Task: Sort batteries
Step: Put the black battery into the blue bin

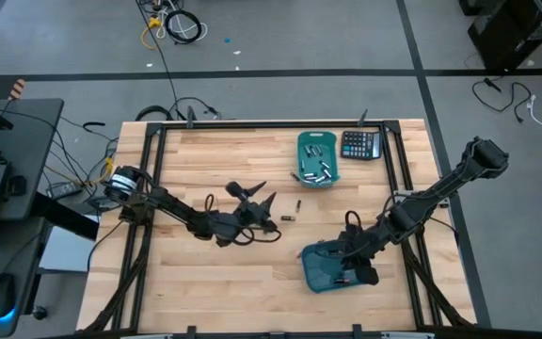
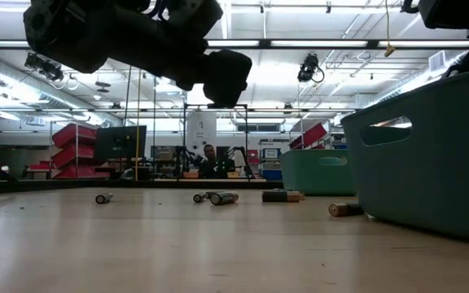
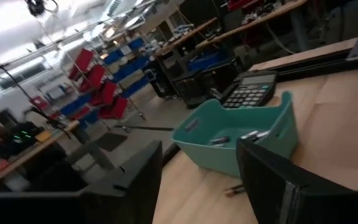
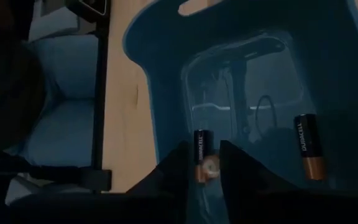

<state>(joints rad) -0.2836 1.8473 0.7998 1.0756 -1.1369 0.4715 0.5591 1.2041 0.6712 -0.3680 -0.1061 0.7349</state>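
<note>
Two black, copper-ended batteries lie on the floor of the near teal bin (image 1: 320,270). One battery (image 4: 202,163) lies below the fingers of my right gripper (image 4: 204,152), which points down over the bin and stands open, a narrow gap between them. The other battery (image 4: 307,147) lies beside it. Silvery batteries (image 1: 316,169) fill the far teal bin (image 1: 317,141). Loose batteries (image 1: 298,204) (image 1: 288,218) lie on the wood between the bins. My left gripper (image 1: 255,196) hovers open and level over the table's middle, pointing at the far bin (image 3: 241,140), with nothing between its fingers.
A black calculator (image 1: 360,144) lies beside the far bin at the table's far edge. The low view shows more batteries (image 2: 103,198) (image 2: 222,198) (image 2: 344,209) scattered on the wood. Bare wood lies along the near left part of the table (image 1: 205,282).
</note>
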